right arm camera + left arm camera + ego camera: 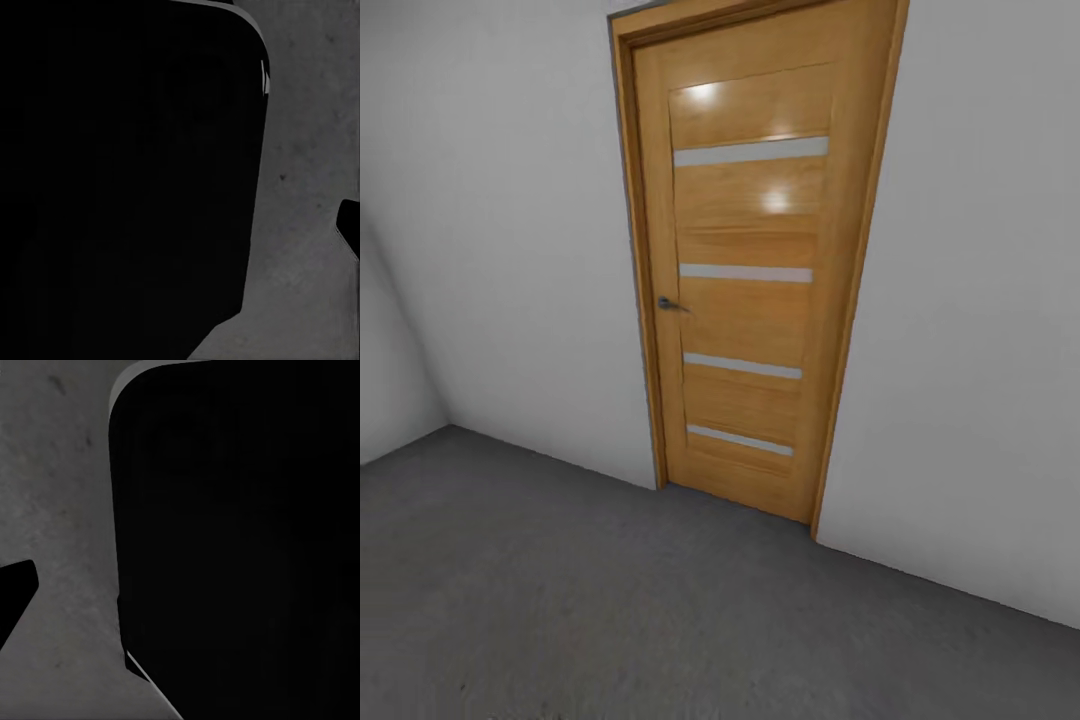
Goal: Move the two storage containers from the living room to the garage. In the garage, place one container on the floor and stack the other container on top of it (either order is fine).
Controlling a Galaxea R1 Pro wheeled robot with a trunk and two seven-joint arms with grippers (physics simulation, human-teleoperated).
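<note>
an orange-wood door (745, 270) w/ pale stripes is seen shut in a white wall (510, 230), its top cut off, above the grey concrete floor (610, 610). in both wrist views a large black shape (240, 540), perhaps robot bodywork, is seen over concrete; gripper states can't be told.

An orange-wood door (745, 270) sits shut in its matching frame (640, 250), with four pale stripes (750, 151) running across it one above another. There's a small dark handle (670, 303) on the door's left edge. Plain white walls (500, 230) flank the door on both sides.
</note>
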